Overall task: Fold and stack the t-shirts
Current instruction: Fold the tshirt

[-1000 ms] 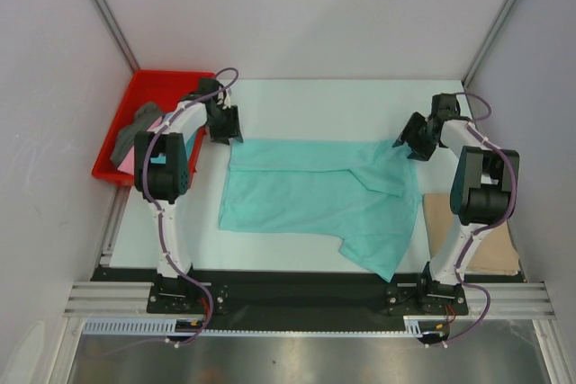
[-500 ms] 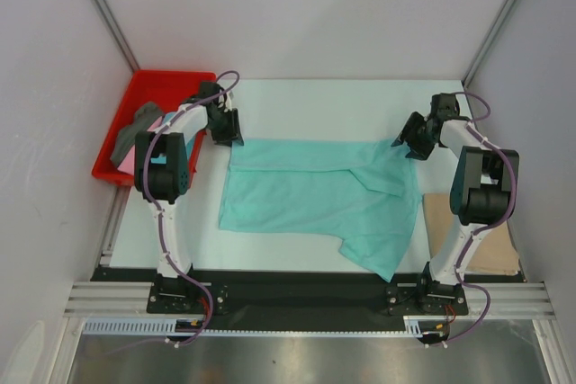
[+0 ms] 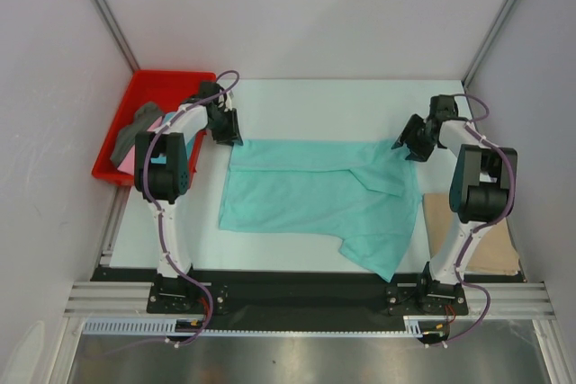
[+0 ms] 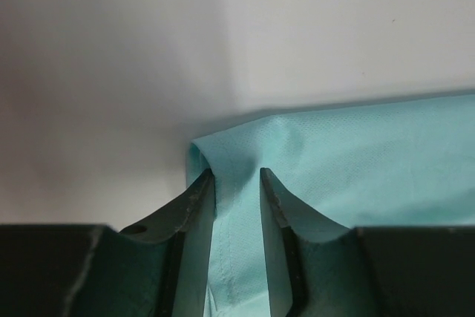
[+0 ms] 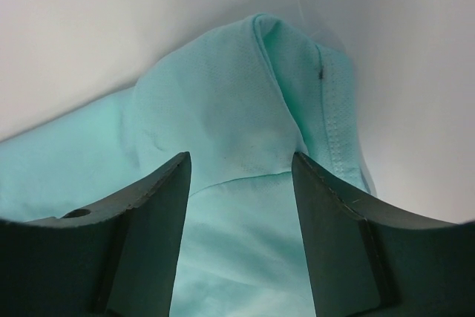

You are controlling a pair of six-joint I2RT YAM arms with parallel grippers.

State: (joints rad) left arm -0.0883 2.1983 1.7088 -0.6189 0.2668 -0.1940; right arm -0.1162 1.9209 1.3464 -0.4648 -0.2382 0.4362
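Mint green t-shirt point(image 3: 315, 195) lay spread mid-tabletop point(image 3: 324, 105), partly folded, one sleeve pointing to the near edge

Left claw point(image 3: 227, 132) sat low at the shirt's far-left corner. Wrist view: fingers point(image 4: 194, 206) stood close together with the cloth corner in the narrow gap between them; couldn't tell if they were actually pinching it

Right claw point(image 3: 412, 146) was at the far-right corner, spread wide. Its fingers point(image 5: 152, 228) straddled a raised hump of hemmed cloth with a clear gap on both sides, so no grip

Red tray point(image 3: 153, 87) was at the far left of the tabletop, just beside the left arm, with the dark grey t-shirt point(image 3: 135, 132) and the pink t-shirt point(image 3: 129, 161) bunched inside

Tan t-shirt point(image 3: 445, 222) lay flat at the right edge, partly hidden behind the right arm, just beside the mint one
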